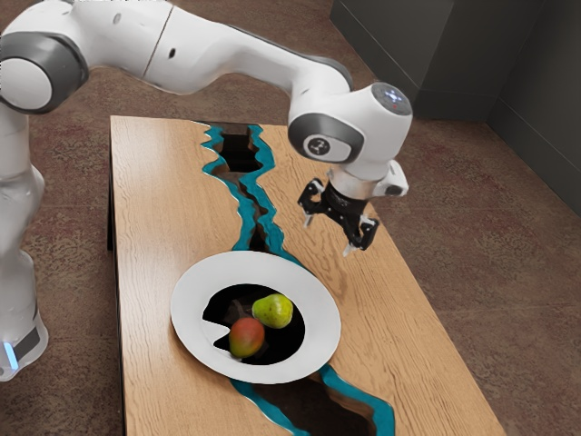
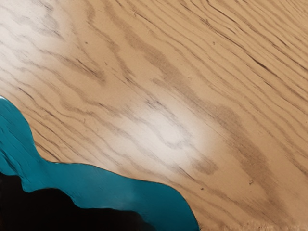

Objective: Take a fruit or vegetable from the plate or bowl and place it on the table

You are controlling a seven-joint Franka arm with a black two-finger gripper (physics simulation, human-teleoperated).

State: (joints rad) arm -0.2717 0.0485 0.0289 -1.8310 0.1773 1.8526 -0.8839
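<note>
1. Gripper (image 1: 328,234): released. Its two fingers stand apart, tips pointing down, raised above the desk (image 1: 150,227).
2. Gripper position: off the rim of the plate (image 1: 195,331), beyond it toward the exterior view's upper right, near the desk's long edge on the exterior view's right.
3. Task's things: two fruits, both in the sunken middle of the plate. Pear (image 1: 273,311) is green-yellow; mango (image 1: 247,337) is red on top, shading to green-yellow lower down.
4. Relation of fruits: side by side, outlines meeting in the exterior view; actual contact cannot be told. Mango sits nearer the exterior view's lower edge, pear nearer the gripper's side of the plate.
5. Plate: broad white rim, dark centre, jagged white patch beside the mango. It rests on the desk across the dark inlay (image 1: 313,404), which runs on past it at both ends.
6. Desk: light wood with marked grain. Wavy teal borders (image 1: 243,211) follow both sides of the inlay.
7. Arm (image 1: 222,45): white with grey joint covers, entering from the exterior view's left and bending down to the gripper.
8. Wrist view: wood grain under the hand, two pale patches of glare, and a curved stretch of teal border with the dark inlay beyond.
9. Surroundings: mottled brown floor (image 1: 490,227), dark grey wall (image 1: 408,59).
</note>
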